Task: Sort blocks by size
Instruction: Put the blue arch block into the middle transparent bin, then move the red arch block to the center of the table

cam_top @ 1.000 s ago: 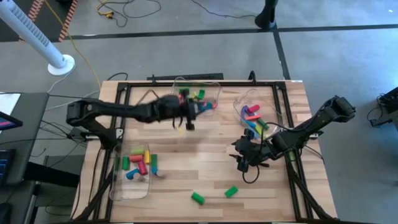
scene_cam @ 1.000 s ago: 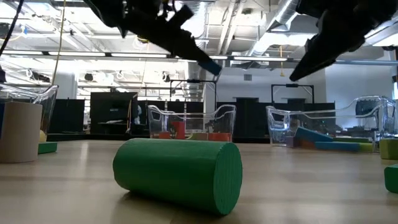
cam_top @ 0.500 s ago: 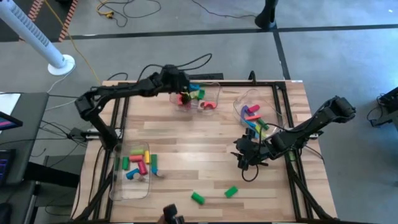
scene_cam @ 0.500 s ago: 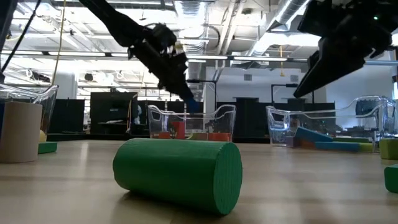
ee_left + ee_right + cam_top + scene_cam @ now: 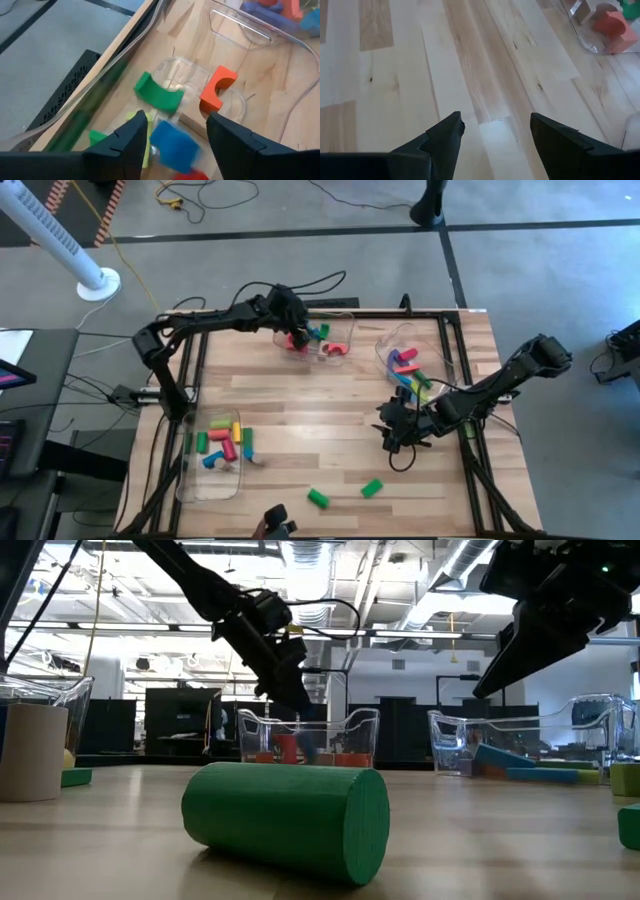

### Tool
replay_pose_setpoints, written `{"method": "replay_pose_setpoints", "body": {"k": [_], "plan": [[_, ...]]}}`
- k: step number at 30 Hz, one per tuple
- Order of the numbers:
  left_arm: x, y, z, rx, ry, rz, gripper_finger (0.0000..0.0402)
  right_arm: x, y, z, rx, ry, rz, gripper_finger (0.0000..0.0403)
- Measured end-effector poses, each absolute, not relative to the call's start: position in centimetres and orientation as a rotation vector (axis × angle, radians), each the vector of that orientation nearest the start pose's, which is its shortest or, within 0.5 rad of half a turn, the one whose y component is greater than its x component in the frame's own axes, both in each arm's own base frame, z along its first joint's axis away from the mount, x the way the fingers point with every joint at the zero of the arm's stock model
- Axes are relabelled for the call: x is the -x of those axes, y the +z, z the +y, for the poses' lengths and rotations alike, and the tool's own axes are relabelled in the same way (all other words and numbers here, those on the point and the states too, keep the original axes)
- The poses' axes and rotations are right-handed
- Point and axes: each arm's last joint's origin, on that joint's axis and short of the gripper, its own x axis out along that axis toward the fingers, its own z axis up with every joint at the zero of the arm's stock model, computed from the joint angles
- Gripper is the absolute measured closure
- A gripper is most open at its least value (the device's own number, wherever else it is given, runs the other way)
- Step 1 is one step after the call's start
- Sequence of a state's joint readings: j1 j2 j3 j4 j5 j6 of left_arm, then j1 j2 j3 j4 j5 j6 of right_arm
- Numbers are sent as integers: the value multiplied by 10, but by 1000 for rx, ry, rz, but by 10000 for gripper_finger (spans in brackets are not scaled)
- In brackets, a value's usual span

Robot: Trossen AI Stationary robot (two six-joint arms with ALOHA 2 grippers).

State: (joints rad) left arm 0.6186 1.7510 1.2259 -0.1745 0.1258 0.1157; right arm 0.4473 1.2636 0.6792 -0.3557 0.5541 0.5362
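Note:
My left gripper (image 5: pixel 299 337) (image 5: pixel 177 120) hangs open over the clear bin (image 5: pixel 343 321) at the far middle of the table. A blue block (image 5: pixel 172 147) shows blurred just below and between its fingers, loose. A green arch (image 5: pixel 157 93) and an orange-red arch (image 5: pixel 218 89) lie in that bin. My right gripper (image 5: pixel 391 436) (image 5: pixel 495 120) stands open above bare wood at the right, nothing between its fingers. A green cylinder (image 5: pixel 318 498) (image 5: pixel 285 820) and an oblong green block (image 5: pixel 371 488) lie on the table near the front edge.
A clear bin (image 5: pixel 384 352) at the far right holds pink, blue and green blocks. Another (image 5: pixel 188 480) at the near left holds several small blocks. In the low view a tan cylinder (image 5: pixel 30 752) stands at the left. A dark object (image 5: pixel 276 525) shows at the near edge.
My left gripper has swung from over the table's middle toward the far edge, tipping and rolling, and has come down over the far middle bin. The blue block it carried has left its fingertips and drops into that bin.

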Motion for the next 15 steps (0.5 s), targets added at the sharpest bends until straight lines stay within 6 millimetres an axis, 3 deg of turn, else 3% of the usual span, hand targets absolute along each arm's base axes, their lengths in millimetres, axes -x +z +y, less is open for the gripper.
{"method": "replay_pose_setpoints", "body": {"k": [8,15], "plan": [[-317,231,215,146,423,675,183,-215,195,89,-80,-314,761,138],[-329,239,195,90,329,663,182,-207,193,87,-111,-351,819,138]]}}
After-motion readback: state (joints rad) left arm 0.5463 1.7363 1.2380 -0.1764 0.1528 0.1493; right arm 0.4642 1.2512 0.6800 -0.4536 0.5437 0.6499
